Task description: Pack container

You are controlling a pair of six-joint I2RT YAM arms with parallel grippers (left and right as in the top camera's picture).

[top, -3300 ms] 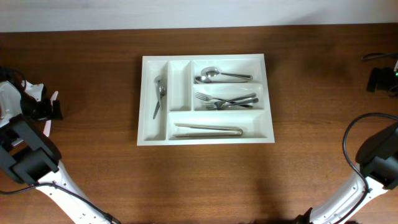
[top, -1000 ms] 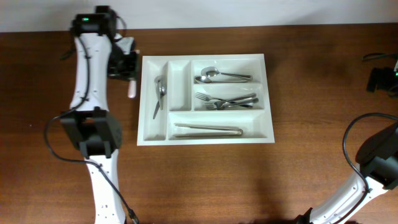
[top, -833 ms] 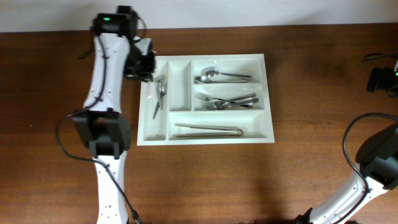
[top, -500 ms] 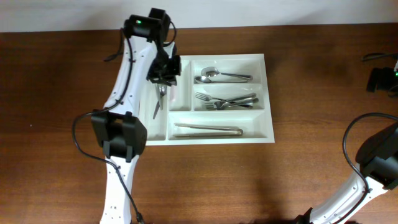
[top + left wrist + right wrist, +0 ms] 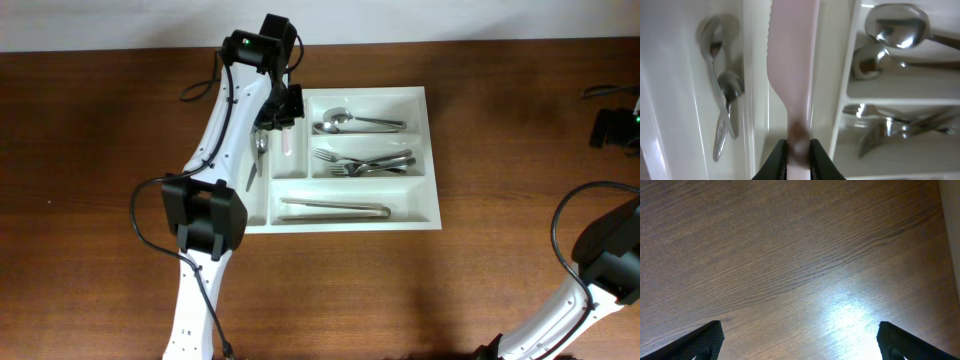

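The container is a white compartment tray in the middle of the table. My left gripper hangs over its second narrow upright compartment, shut on the handle of a pale pink plastic knife. In the left wrist view the knife runs away from the gripper along that compartment, blade pointing forward. Whether it touches the tray floor I cannot tell. My right gripper is far off at the table's right edge. In its wrist view it stands open over bare wood.
Two spoons lie in the leftmost narrow compartment. The top wide compartment holds larger spoons, the middle one forks, the bottom one metal tongs. Brown table surrounds the tray.
My left arm has swung right from the table's left edge to above its second narrow compartment, carrying the pink knife. The right arm has not moved.
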